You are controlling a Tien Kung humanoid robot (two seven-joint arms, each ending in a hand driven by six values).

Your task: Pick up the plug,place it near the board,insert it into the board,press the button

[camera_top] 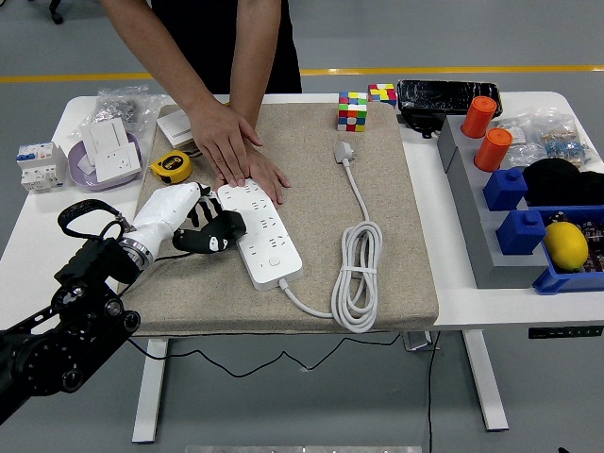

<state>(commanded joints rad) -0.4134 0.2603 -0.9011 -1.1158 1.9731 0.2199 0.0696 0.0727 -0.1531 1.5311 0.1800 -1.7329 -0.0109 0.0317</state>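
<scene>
1. The robot's left hand [193,223], white-shelled with black fingers [215,237], reaches in from the lower left and rests at the left edge of the white power board [260,233], which lies on a tan mat [377,236] covering the middle of the white surface [38,226].
2. The fingers are curled against the board's near-left side; from this angle it is hard to tell whether they clasp the board or merely press on it.
3. A person at the far side lays both hands [231,146] one over the other on the board's far end, pinning it to the mat.
4. The white plug [343,151] lies untouched on the mat, well apart from the robot's hand and right of the board, prongs pointing toward the far edge.
5. Its white cable [359,283] runs toward the near edge, coils in loops beside the board, and joins the board's near end.
6. A Rubik's cube [352,110] stands on the mat's far edge just beyond the plug.
7. A yellow tape measure [171,166] sits on the mat's left edge near the person's hands, and a purple dish [83,176] with a white switch block stands farther left.
8. On the right, two orange cylinders [485,132] stand in a grey rack, and a lemon [565,245] sits in a blue bin [566,280].
9. The right arm is out of view.
</scene>
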